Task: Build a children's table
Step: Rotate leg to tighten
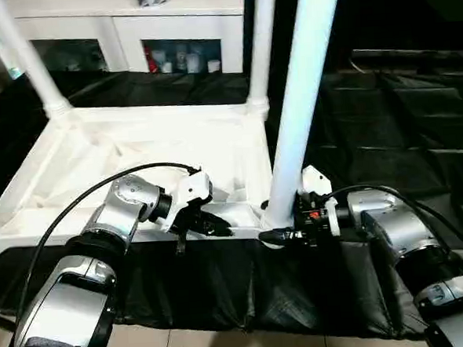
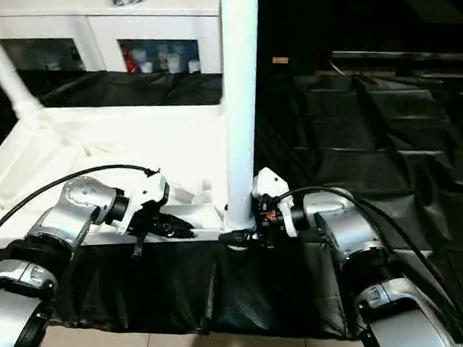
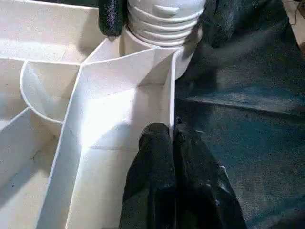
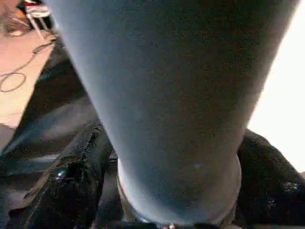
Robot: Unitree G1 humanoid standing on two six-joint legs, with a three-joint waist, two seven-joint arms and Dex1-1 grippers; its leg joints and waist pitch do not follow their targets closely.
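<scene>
We have the white tabletop (image 1: pixel 97 162) lying upside down on the black sheet (image 1: pixel 222 284), ribs up, so the round corner sockets face upward for the legs. Three legs stand in it: one far-left leg (image 1: pixel 28 60), one far-right leg (image 1: pixel 261 38), and the near-right leg (image 1: pixel 302 98) we are working on.

Our left gripper (image 1: pixel 211 224) is at the near rim of the tabletop, just left of that near-right corner. Its fingers (image 3: pixel 162 181) are pressed together, with the thin edge wall of the tabletop running up to their tips; whether the wall is pinched between them or only touched we cannot tell. We judge this hand is there to steady the tabletop so it does not slide or twist.

Our right gripper (image 1: pixel 286 235) is at the base of the near-right leg, where the ribbed end meets the corner socket (image 3: pixel 164 24). Its fingers (image 4: pixel 71 176) stand apart, one on each side of the leg, close around it. We take this as a hold for turning or seating the leg into its socket.
</scene>
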